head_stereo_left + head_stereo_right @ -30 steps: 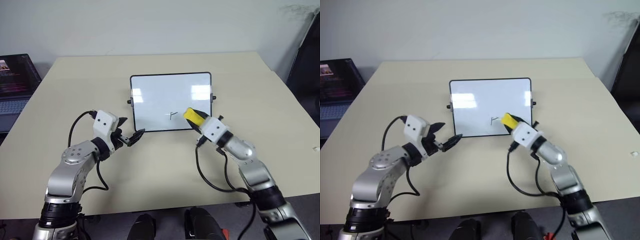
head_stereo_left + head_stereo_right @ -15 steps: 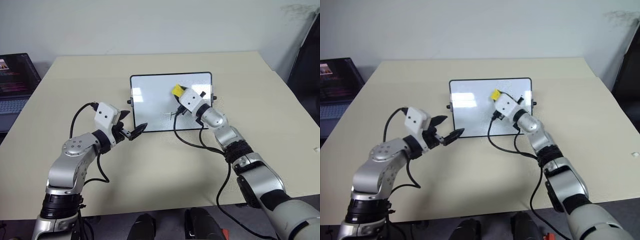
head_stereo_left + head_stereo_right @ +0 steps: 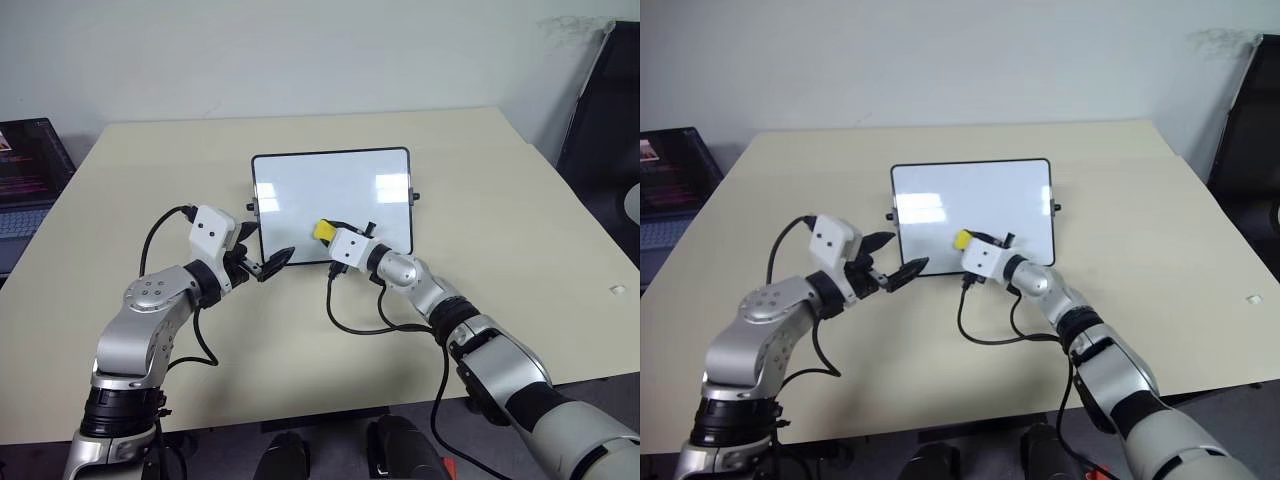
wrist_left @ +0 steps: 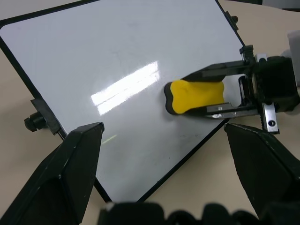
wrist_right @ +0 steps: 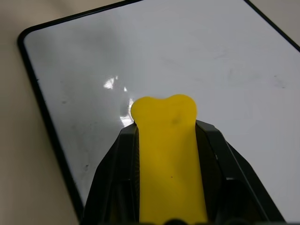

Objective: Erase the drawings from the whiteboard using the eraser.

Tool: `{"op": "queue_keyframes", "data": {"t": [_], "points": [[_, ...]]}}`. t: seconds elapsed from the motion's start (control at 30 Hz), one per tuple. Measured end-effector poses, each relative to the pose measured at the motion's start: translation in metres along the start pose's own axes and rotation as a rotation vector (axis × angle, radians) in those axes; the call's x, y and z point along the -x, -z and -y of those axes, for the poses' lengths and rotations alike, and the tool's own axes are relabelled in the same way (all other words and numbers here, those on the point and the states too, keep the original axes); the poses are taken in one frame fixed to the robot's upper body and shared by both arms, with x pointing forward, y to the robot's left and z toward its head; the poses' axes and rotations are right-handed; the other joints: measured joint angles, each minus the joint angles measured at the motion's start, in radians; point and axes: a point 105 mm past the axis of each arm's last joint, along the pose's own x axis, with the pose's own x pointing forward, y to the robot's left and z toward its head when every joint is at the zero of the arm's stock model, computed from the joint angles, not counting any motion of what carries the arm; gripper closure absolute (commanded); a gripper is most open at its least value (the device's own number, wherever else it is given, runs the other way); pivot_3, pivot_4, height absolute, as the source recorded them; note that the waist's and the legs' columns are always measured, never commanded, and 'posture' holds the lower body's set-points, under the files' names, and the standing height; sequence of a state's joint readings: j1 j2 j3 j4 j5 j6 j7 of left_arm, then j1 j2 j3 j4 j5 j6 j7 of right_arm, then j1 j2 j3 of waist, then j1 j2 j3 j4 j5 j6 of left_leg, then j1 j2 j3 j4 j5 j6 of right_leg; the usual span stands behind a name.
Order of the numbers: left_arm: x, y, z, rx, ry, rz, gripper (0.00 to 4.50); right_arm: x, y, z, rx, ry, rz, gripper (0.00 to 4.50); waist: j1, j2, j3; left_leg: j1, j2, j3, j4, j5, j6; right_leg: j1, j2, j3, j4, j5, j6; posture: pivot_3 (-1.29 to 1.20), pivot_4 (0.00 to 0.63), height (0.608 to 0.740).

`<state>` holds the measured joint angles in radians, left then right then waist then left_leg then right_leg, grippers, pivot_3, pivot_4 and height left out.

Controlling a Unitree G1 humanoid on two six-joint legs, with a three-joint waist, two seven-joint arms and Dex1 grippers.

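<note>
The eraser (image 3: 324, 231) lies low over the board (image 3: 300, 180) near its near edge, about midway along that edge, its long axis running roughly along the edge with the free yellow end pointing toward the board's left side. The right gripper (image 3: 330, 236) is clenched on its other end, one black finger along each long side. The right forearm reaches in from the table's near right, stretched almost level and aimed left across the board's near edge, cable looping onto the table behind it. The board sits at the table's middle, long sides parallel to the near edge; its white face looks wiped, with only light reflections and faint smudges. The left gripper (image 3: 262, 267) hangs above the table just off the board's near left corner, fingers spread apart and holding nothing, arm bent with the elbow out toward the near left. The left wrist view catches the eraser's dark underside against the white surface and the right fingers (image 4: 220, 73) flanking it; the right wrist view shows the eraser's notched yellow tip and the board's rounded corner. A laptop (image 3: 25, 170) stands past the table's left edge.
</note>
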<state>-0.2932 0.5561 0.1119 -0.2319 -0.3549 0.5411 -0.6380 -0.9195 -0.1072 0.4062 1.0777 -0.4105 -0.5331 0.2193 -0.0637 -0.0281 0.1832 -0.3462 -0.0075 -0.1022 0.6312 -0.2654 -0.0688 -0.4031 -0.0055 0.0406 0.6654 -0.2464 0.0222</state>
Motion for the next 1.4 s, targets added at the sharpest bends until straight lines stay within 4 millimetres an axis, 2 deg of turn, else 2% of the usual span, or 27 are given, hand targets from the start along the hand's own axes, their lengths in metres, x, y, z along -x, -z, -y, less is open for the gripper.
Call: {"op": "queue_keyframes", "data": {"t": [0.1,0.27,0.33,0.43,0.5,0.63,0.77,0.93,1.1,1.3,1.4], "points": [[0.000,0.000,0.001,0.000,0.007,0.000,0.00,0.001,0.001,-0.004,0.003,-0.011,0.001,3.23,0.000,0.000,0.000,0.000,0.001,0.000,0.000,0.001,0.000,0.000,0.002,0.001,0.001,0.001,-0.001,0.00,0.150,0.740],[-0.001,0.002,0.000,0.006,0.009,-0.006,0.00,0.005,-0.002,0.001,0.020,0.010,0.039,3.23,0.000,0.000,0.000,-0.001,0.001,-0.001,0.000,0.001,-0.001,-0.001,0.002,0.001,0.000,0.001,-0.001,0.00,0.150,0.740],[-0.001,0.003,0.001,0.006,0.013,-0.008,0.00,0.010,-0.004,0.012,0.034,0.058,0.070,3.23,0.003,0.000,0.000,-0.004,0.001,-0.001,0.000,0.001,-0.001,-0.003,0.002,0.001,-0.001,0.004,-0.005,0.00,0.150,0.740],[-0.001,0.003,0.001,0.009,0.013,-0.011,0.00,0.018,-0.020,0.044,0.063,0.191,0.162,3.23,0.005,0.000,0.000,-0.007,0.002,-0.001,0.000,0.001,-0.001,-0.005,0.002,0.001,-0.002,0.004,-0.006,0.00,0.150,0.740],[-0.002,0.004,0.001,0.009,0.014,-0.012,0.00,0.021,-0.024,0.060,0.072,0.254,0.178,3.23,0.006,0.000,0.000,-0.007,0.002,-0.002,-0.001,0.001,-0.001,-0.005,0.002,0.001,-0.002,0.004,-0.006,0.00,0.150,0.740],[-0.003,0.005,0.003,0.010,0.022,-0.015,0.00,0.025,-0.011,0.075,0.059,0.321,0.111,3.23,0.006,0.000,0.000,-0.009,0.002,-0.002,-0.002,0.001,-0.001,-0.007,0.002,0.001,-0.003,0.004,-0.006,0.00,0.150,0.740],[-0.003,0.006,0.004,0.013,0.028,-0.018,0.00,0.021,0.008,0.061,0.024,0.269,0.018,3.23,0.004,0.001,0.001,-0.010,0.002,-0.001,-0.002,0.001,-0.001,-0.008,0.002,0.001,-0.003,0.004,-0.006,0.00,0.150,0.740],[-0.005,0.007,0.004,0.017,0.038,-0.022,0.00,0.008,0.000,0.034,0.004,0.163,0.032,3.23,-0.003,0.000,0.000,-0.007,0.002,-0.001,-0.001,0.001,-0.001,-0.006,0.002,0.001,-0.002,0.004,-0.006,0.00,0.150,0.740],[-0.005,0.007,0.004,0.018,0.037,-0.023,0.00,0.006,0.003,0.009,-0.002,0.090,0.024,3.23,-0.003,0.000,0.000,-0.001,0.002,0.001,-0.001,0.001,-0.001,-0.001,0.002,0.001,-0.002,0.003,-0.004,0.00,0.150,0.740],[-0.004,0.010,-0.001,0.030,0.018,-0.028,0.00,0.006,0.005,-0.010,0.019,0.024,0.019,3.23,-0.004,0.000,0.000,0.000,0.002,0.000,-0.001,0.001,0.000,-0.001,0.003,0.001,0.000,0.001,-0.002,0.00,0.150,0.740],[-0.002,0.014,-0.006,0.043,-0.001,-0.035,0.00,0.007,0.004,-0.013,0.031,0.022,0.039,3.23,-0.004,0.000,0.000,0.000,0.002,0.000,-0.001,0.001,0.000,-0.001,0.003,0.001,0.000,0.002,-0.002,0.00,0.150,0.740]]}}
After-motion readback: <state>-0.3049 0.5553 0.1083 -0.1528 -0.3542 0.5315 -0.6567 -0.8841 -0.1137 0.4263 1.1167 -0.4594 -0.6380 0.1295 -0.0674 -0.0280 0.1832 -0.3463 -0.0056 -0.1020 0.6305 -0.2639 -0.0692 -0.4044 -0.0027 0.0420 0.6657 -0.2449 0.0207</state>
